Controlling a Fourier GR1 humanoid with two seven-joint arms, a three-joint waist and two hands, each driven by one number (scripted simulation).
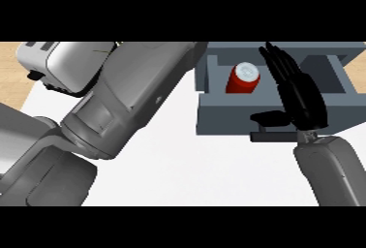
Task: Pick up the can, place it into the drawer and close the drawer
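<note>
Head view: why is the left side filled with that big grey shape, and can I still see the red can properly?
Head view: the grey shape is the left forearm, close to the camera and hiding much of the counter and part of the toaster. The can lies in plain sight inside the open drawer, beside the open right hand; the left hand isn't visible.

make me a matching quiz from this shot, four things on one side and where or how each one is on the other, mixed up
Things:
1. can
2. drawer
3. right hand
4. toaster

Places or states:
A. at the upper left of the view, partly hidden behind a grey forearm
B. pulled open, grey
C. lying inside the drawer, red with a white end
D. black, fingers straight, stretched over the open drawer beside the can

Pairs: 1-C, 2-B, 3-D, 4-A
</note>
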